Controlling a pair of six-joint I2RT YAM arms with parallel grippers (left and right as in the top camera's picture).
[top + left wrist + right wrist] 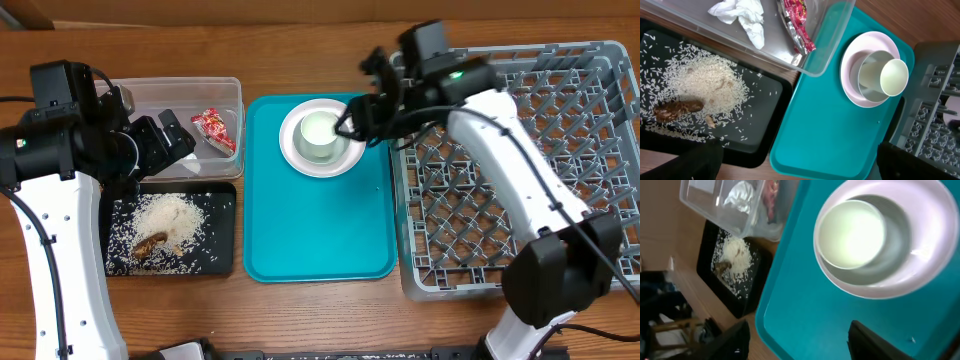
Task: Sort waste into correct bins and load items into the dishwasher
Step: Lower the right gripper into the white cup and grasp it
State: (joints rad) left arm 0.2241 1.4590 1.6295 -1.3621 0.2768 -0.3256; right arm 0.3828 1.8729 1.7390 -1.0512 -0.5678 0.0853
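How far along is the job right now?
Looks done: crumpled white paper napkin and crinkled red snack wrapper lie in the clear plastic tub; loose white rice and brown food scrap sit on the flat black tray. In hand: nothing; the right end effector is open beside the stacked white dishes on the teal tray. Left: the stacked dishes; one other dish shows in the grey plastic dish rack.

Setting: robot test bench laid out as a kitchen dish-clearing station. Evidence: bare wooden table [300, 320]; teal tray [320, 230] at centre; grey dish rack [560, 130] standing loose on the tabletop right of the tray; clear tub [170, 85] and black tray [222, 250] left of it; left robot arm [50, 230] and right robot arm [520, 150] flanking it
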